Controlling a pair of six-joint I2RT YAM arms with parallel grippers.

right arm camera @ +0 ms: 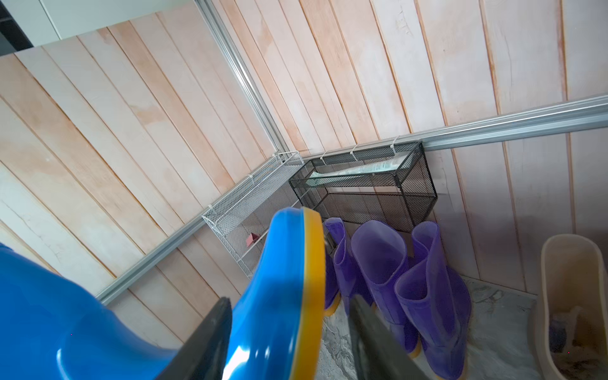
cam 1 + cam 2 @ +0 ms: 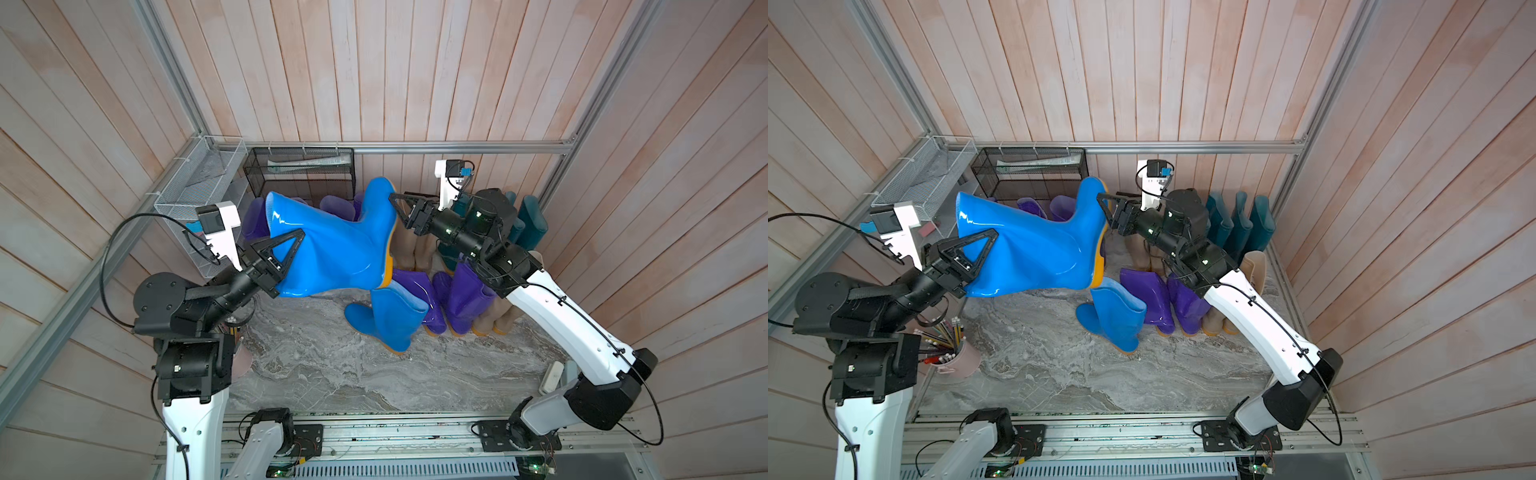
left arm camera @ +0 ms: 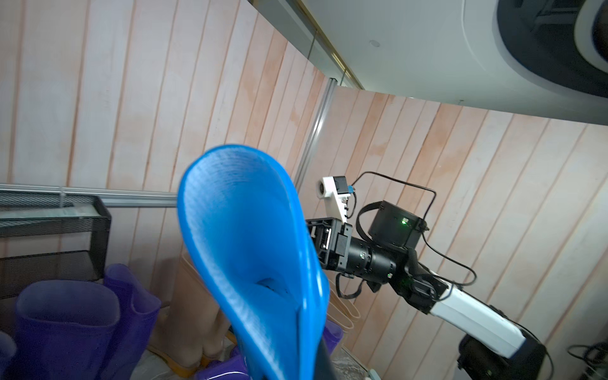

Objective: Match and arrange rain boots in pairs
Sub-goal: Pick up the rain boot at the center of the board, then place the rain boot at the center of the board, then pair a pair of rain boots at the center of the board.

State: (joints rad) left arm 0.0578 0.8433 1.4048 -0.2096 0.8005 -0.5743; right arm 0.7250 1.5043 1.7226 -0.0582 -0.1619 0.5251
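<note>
**A:** Where is the boot, and who has it?

**B:** The bright blue glossy rubber boot with the orange-yellow sole (image 2: 332, 249) hangs on its side in the air above the grey marbled surface (image 2: 332, 374). Its cuff points toward the left arm and its toe toward the right. The left tool (image 2: 291, 249) is clamped tight on the shaft wall just below the cuff. The right tool (image 2: 398, 212) sits at the toe with its jaws apart, one on each side. The right wrist view shows a gap on the sole side, so I judge it has no hold.

**A:** How will it handle?

**B:** Soft and slick, I'd say. In the left wrist view the cuff is pinched into a narrow teardrop, so the shaft folds under pressure, and the glossy skin could slide in a grip. The sole rim looks stiffer and seems the better second hold. It looks bulky rather than heavy.

**A:** And its mate?

**B:** Probably the upright blue boot (image 2: 395, 320) standing on the surface just beside the purple boots (image 2: 461, 299). The beige boots (image 2: 1138, 249) and the dark teal boots (image 2: 1237, 224) stand further back.

**A:** Any containers?

**B:** There are three:
- The white wire basket (image 2: 195, 183) on the side rail holds a small reddish block (image 1: 253, 238).
- The black mesh basket (image 2: 299, 166) on the back rail holds a flat pale packet (image 1: 358, 169).
- The pink cup (image 2: 959, 357) near the left arm holds pencils (image 2: 942, 336).
</note>
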